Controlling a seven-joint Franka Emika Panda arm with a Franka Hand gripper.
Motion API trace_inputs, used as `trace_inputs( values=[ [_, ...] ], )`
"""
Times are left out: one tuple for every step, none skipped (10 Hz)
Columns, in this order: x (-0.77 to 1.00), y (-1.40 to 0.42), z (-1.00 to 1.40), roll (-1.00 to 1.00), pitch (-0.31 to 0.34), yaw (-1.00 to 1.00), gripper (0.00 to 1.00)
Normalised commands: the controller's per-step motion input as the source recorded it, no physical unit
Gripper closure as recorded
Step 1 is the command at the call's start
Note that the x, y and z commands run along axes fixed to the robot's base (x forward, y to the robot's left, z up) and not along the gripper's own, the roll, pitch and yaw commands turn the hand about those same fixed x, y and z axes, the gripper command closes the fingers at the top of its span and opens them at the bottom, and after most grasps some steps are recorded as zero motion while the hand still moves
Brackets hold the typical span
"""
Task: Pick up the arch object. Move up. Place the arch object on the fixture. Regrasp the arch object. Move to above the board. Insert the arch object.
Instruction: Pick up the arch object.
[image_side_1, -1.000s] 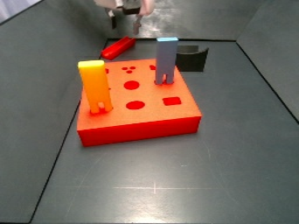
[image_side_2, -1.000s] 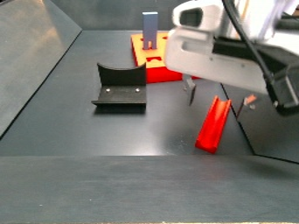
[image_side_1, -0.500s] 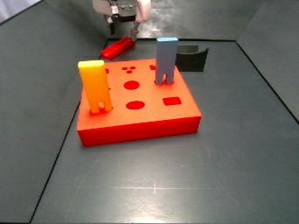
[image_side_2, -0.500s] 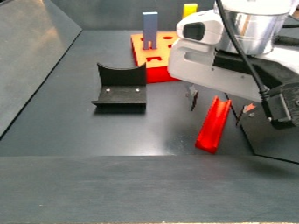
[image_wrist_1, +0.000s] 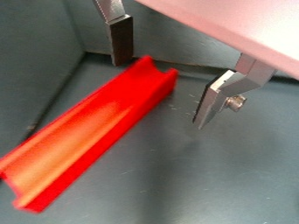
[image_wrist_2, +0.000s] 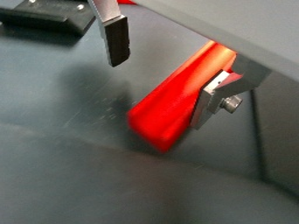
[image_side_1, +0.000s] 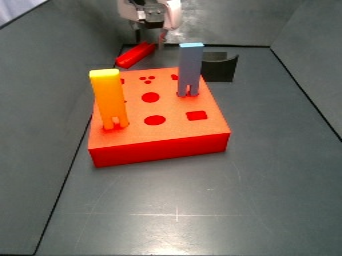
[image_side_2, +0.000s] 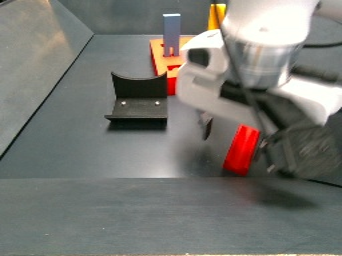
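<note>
In both wrist views the gripper (image_wrist_1: 163, 74) is hanging spread wide over the arch (image_wrist_1: 93, 127), holding nothing; one finger (image_wrist_1: 121, 39) is standing beside the arch's end and the other (image_wrist_1: 219, 96) is sitting off to the far flank, neither touching it. The arch is lying flat on the dark floor near a wall. In a side view the arm is covering part of the arch (image_side_2: 241, 150), with the fixture (image_side_2: 135, 100) well apart on the floor and the board (image_side_2: 171, 70) beyond it. In the opposite side view the board (image_side_1: 160, 135) is sitting nearest, carrying the yellow block (image_side_1: 107, 98) and blue block (image_side_1: 191, 70), with the arch (image_side_1: 136, 52) behind under the gripper (image_side_1: 150, 22).

Judgement: the pick-up is in hand. The fingers should be descending evenly astride the arch's narrow width, centred along its length, before closing, so that it is lifting level.

Against the earlier frames, the arm is standing lower and closer over the arch; the arch, board and fixture are lying unmoved.
</note>
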Motion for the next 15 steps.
trace_inputs(
  values=[
    [0.01, 0.21, -0.44, -0.34, -0.067, -0.13, 0.00],
    [0.00, 0.08, -0.42, -0.26, -0.147, -0.04, 0.00],
    [-0.03, 0.00, -0.43, -0.19, -0.187, 0.00, 0.00],
    [-0.13, -0.04, -0.29, -0.09, -0.207, 0.00, 0.00],
    [-0.17, -0.05, -0.06, 0.00, -0.179, 0.15, 0.00],
    [0.00, 0.00, 0.00, 0.00, -0.007, 0.00, 0.00],
    [0.00, 0.00, 0.00, 0.00, 0.000, 0.00, 0.00],
    [0.00, 0.00, 0.00, 0.00, 0.000, 0.00, 1.00],
    [0.00, 0.00, 0.00, 0.00, 0.000, 0.00, 1.00],
    [0.00, 0.00, 0.00, 0.00, 0.000, 0.00, 1.00],
    [0.00, 0.00, 0.00, 0.00, 0.000, 0.00, 1.00],
    [0.00, 0.00, 0.00, 0.00, 0.000, 0.00, 1.00],
    [0.00, 0.00, 0.00, 0.00, 0.000, 0.00, 1.00],
    [0.00, 0.00, 0.00, 0.00, 0.000, 0.00, 1.00],
    [0.00, 0.00, 0.00, 0.00, 0.000, 0.00, 1.00]
  ],
)
